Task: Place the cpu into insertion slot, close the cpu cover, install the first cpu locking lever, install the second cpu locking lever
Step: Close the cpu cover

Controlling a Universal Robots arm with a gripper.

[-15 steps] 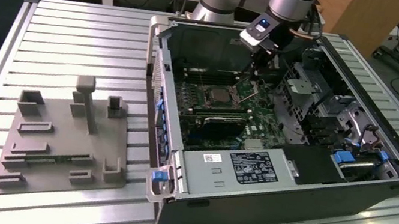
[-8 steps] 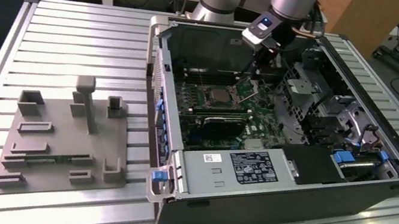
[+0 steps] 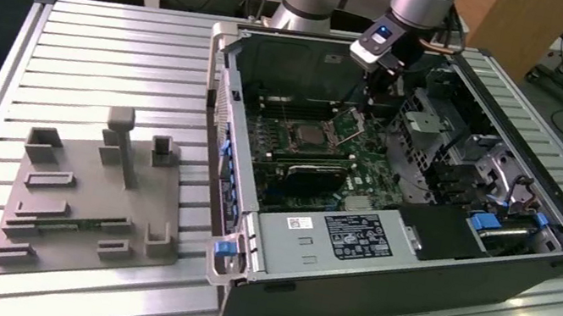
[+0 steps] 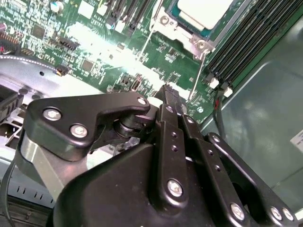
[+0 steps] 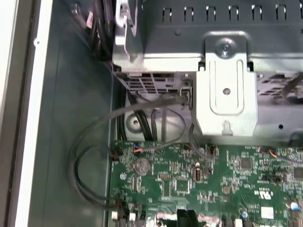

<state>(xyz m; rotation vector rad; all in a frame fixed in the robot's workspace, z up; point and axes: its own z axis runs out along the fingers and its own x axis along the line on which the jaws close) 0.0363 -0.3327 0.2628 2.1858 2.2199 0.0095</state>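
Note:
The cpu [image 3: 309,134], a small silvery square, lies in the insertion slot [image 3: 288,135] on the green board inside the open computer case. The second wrist view shows the cpu's [image 4: 204,10] bright top inside the slot's metal rim [image 4: 182,32]. A silvery frame, seemingly the cpu cover [image 3: 351,124], stands tilted up at the slot's edge toward the exterior view's right. Two thin lever rods [image 4: 195,75] rise off the board. My gripper [image 3: 377,86] hangs inside the case beyond the slot. Its black fingertips [image 4: 165,93] sit together above the board, with nothing between them.
A grey power supply box [image 3: 344,233] fills the case's near end, and a black card [image 3: 308,175] lies below the slot. Long memory slots [image 4: 241,42] flank the socket. A metal drive cage [image 5: 227,80] and loose cables [image 5: 94,156] are close by. A grey fixture plate [image 3: 92,195] rests on the slatted table.

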